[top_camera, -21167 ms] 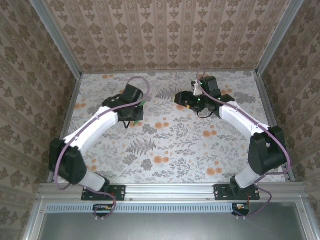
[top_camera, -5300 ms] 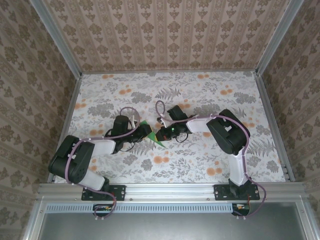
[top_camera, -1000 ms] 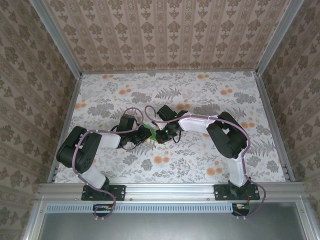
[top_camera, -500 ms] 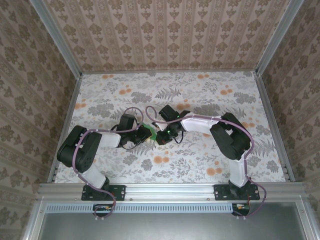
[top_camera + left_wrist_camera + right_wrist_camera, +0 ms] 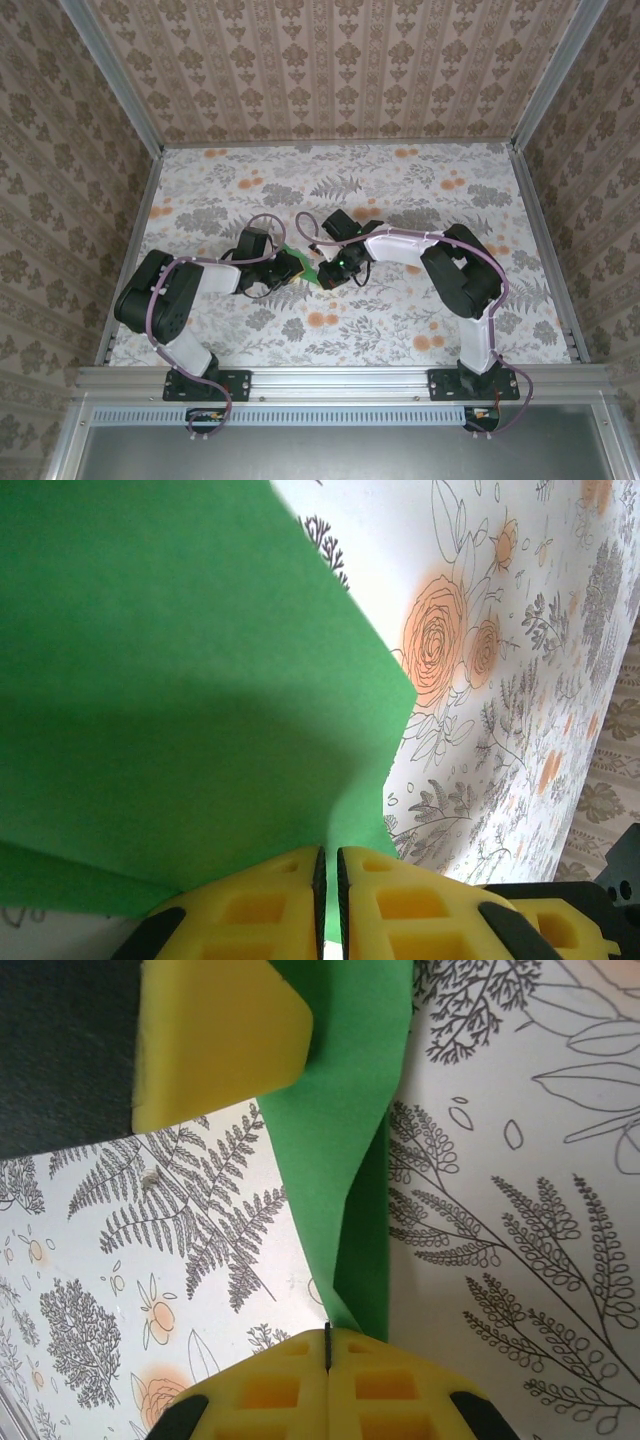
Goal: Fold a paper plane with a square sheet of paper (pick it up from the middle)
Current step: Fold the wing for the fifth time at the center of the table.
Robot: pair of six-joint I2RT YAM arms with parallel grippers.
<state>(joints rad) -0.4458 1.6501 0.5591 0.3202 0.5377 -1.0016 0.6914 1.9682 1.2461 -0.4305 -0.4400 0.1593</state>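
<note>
On the left, the left claw (image 5: 287, 268) was found low over the flower-patterned tabletop (image 5: 400, 330). In its wrist view the yellow pads (image 5: 250, 905) were pressed almost together, and an edge of the bright green sheet of thin paper (image 5: 180, 680) lay beneath them. The sheet was spread out ahead of those pads, with a slanted corner shown against the pattern.

At the centre, a little left of the middle of the tabletop, the paper lay between the two claws, and only a sliver of green could be made out from above.

On the right, the right claw (image 5: 328, 270) was clamped fully shut on a narrow end of the same paper. From its wrist view a long fold was seen, with one layer doubled over another.

So some creasing was judged done, but no pointed dart shape could be recognised. The nose folds, wings and centre crease were judged left to do.
</note>
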